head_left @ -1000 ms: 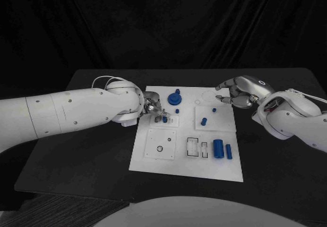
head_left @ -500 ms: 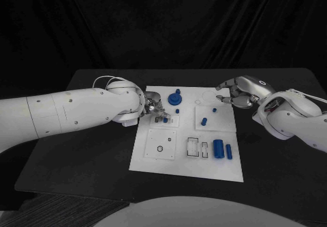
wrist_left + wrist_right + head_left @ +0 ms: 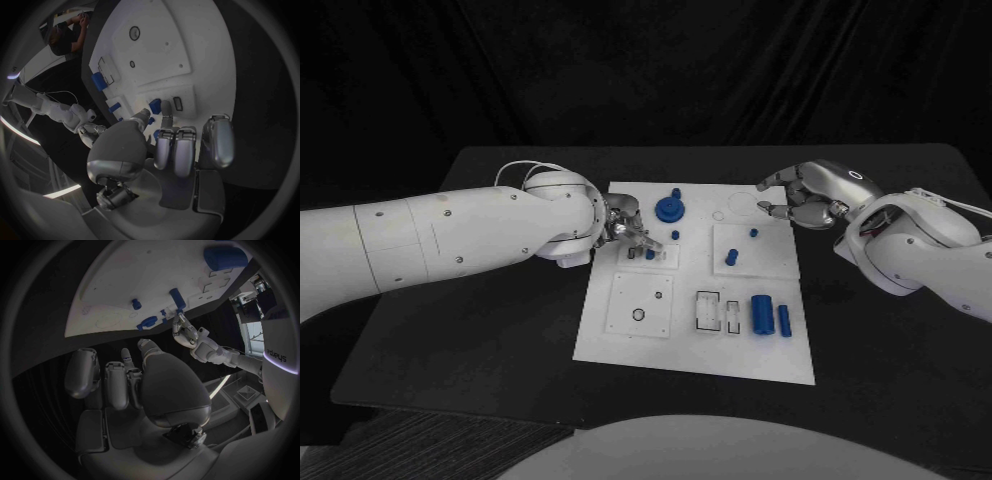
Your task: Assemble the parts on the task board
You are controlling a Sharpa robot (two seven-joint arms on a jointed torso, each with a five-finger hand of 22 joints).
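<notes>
White board (image 3: 697,340) lying flat in the middle of the black table (image 3: 488,320), with blue pieces scattered over its far and right portions. Left hand (image 3: 625,236) lowered over the board's left side, fingertips (image 3: 166,107) drawn together right at a small blue piece (image 3: 649,254) that stands in a little raised block beside a narrow slot. Touching it or just beside it, judging by the left wrist view; impossible to tell whether actually pinched or merely pressed. Right hand (image 3: 805,200) hovering at the board's far right corner, fingers curled inward toward the thumb; unclear whether anything small sits between them.

Probably the seating step: pushing or aligning that small piece into its socket with the left hand. Elsewhere, untouched and well apart from both hands: a round blue piece (image 3: 671,209) near the far edge, a thick blue cylinder (image 3: 762,313) with a slimmer one just beside it on the near right.

Next, likely calling for a straight downward press, kept upright to avoid jamming in the socket, then a clean lift away without dragging the piece out.
</notes>
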